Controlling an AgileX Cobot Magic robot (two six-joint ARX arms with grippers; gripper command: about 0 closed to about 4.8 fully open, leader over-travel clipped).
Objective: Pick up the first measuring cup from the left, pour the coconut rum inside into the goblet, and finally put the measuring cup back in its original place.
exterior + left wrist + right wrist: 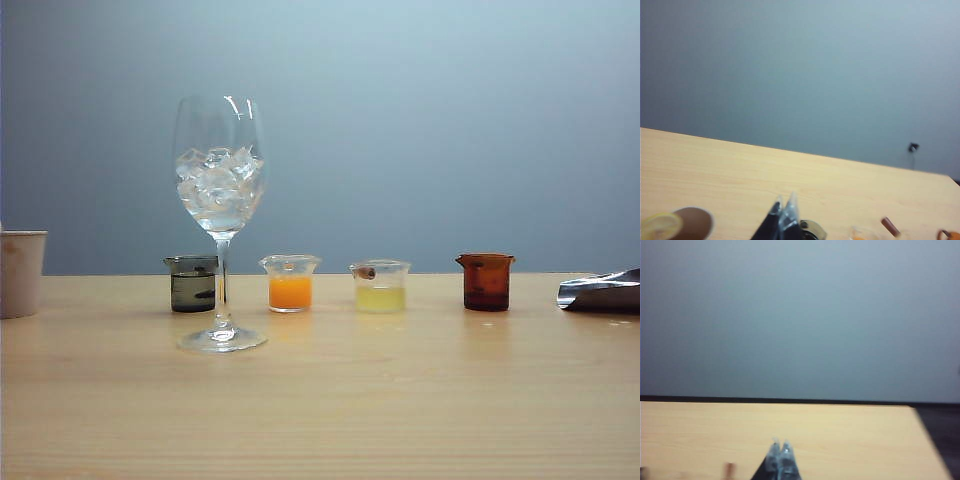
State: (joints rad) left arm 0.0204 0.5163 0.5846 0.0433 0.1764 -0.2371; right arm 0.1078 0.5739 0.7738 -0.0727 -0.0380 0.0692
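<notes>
Pale wooden tabletop [330,400] runs under a plain blue-grey wall, with a row of small vessels set along it. Neither arm shows in the exterior view. The left gripper [784,212] appears only in its wrist view, fingertips pressed together and holding nothing, poised above the table. Well away from its tips sits the rim of the small smoky dark-grey translucent measuring cup [193,284], holding a clear colourless liquid [193,293]; the tips do not touch it. The tall clear stemmed goblet [220,215], its bowl filled with ice cubes [218,182], stands just beside that cup and nearer the exterior camera. Further along the row come a clear beaker of orange liquid [290,283], a clear beaker of pale yellow liquid [380,286] and an amber-brown beaker [486,281]. The right gripper [780,452] also has its tips closed and empty, over bare wood.
</notes>
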